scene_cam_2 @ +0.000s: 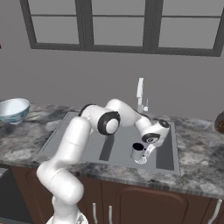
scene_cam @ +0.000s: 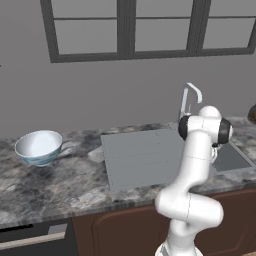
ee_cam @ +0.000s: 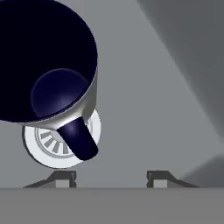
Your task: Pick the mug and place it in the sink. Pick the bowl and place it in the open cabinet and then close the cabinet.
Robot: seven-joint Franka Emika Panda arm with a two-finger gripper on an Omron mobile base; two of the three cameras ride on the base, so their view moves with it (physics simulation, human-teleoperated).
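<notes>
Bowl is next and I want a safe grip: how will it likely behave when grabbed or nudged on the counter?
The bowl looks rigid and glazed, so probably slippery and chip-prone. It stands on a small foot under a wide rim, so a nudge near the rim may rock it. Its thin open rim likely suits a pinch over the wall.

A white mug (ee_cam: pixel 48 65) with a deep navy interior and dark handle sits over a white drain (ee_cam: pixel 61 146) in the grey sink (scene_cam_2: pixel 168 157). At nine o'clock, a white bowl (scene_cam: pixel 39 147) patterned pale blue-green rests on mottled grey marble counter (scene_cam: pixel 60 185) above reddish-brown cupboard fronts (scene_cam_2: pixel 144 203).
</notes>
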